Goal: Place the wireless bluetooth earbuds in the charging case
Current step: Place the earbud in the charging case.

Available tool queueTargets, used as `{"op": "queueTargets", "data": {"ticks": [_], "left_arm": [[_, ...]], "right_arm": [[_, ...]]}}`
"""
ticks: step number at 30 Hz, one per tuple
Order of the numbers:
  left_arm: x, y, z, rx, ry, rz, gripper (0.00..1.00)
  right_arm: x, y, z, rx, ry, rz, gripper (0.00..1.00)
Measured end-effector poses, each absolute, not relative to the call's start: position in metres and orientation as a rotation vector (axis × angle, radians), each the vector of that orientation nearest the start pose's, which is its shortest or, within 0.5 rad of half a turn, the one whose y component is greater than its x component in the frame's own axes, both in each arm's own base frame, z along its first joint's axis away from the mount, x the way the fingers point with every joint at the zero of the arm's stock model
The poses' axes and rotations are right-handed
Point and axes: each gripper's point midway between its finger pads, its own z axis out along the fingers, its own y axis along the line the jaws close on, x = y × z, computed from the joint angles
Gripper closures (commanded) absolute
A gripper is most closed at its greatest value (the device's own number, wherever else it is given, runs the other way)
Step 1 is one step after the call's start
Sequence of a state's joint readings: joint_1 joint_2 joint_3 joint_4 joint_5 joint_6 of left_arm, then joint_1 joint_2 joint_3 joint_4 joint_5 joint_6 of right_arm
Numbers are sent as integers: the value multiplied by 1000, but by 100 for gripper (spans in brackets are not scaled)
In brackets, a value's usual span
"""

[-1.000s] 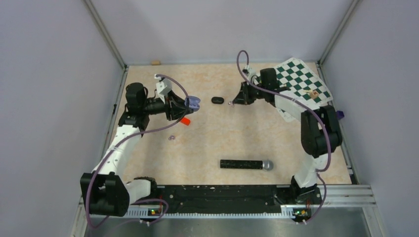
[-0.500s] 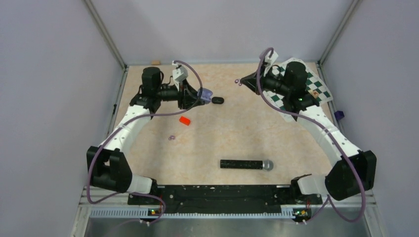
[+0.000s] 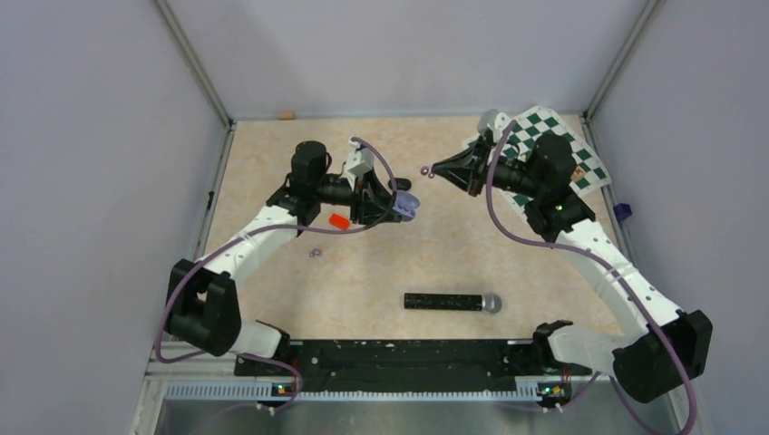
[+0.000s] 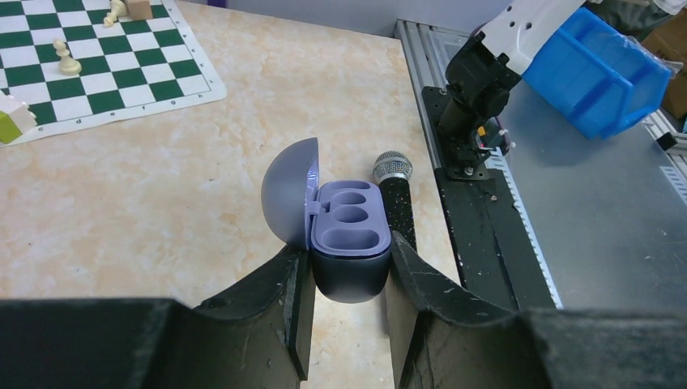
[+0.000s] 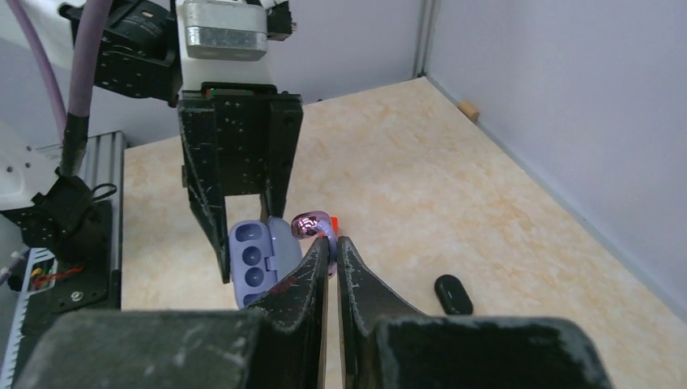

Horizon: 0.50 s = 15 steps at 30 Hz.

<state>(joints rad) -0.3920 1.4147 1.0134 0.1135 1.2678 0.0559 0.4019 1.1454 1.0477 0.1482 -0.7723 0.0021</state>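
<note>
My left claw [image 4: 347, 253] is clamped on the sides of the open purple charging case [image 4: 350, 223], and my right claw [image 5: 330, 243] pinches a shiny earbud [image 5: 308, 224] just beside it.

earbud [image 5: 309, 224] partly hidden, chessboard [image 4: 121, 74] cut off

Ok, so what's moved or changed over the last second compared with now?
The left gripper carried the open purple case from the left toward the middle. The right gripper rose from beside the black pod and now points its pinched earbud at the case. Nothing was picked up or let go. The microphone, red block and chessboard stayed put.
</note>
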Motion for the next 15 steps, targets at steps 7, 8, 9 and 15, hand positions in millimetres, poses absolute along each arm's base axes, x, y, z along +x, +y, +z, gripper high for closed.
{"op": "queueTargets", "data": {"ticks": [7, 8, 9, 15], "left_arm": [[242, -280, 252, 1264, 1348, -1356, 100], [240, -279, 251, 1271, 1338, -1351, 100], [239, -279, 251, 1278, 1329, -1348, 100], [237, -279, 249, 1323, 1277, -1315, 100]], "right_arm": [[265, 262, 348, -1024, 1279, 975, 95], [263, 262, 345, -1039, 1276, 984, 95], [261, 263, 344, -1047, 1273, 989, 95], [247, 266, 342, -1097, 1242, 1025, 95]]}}
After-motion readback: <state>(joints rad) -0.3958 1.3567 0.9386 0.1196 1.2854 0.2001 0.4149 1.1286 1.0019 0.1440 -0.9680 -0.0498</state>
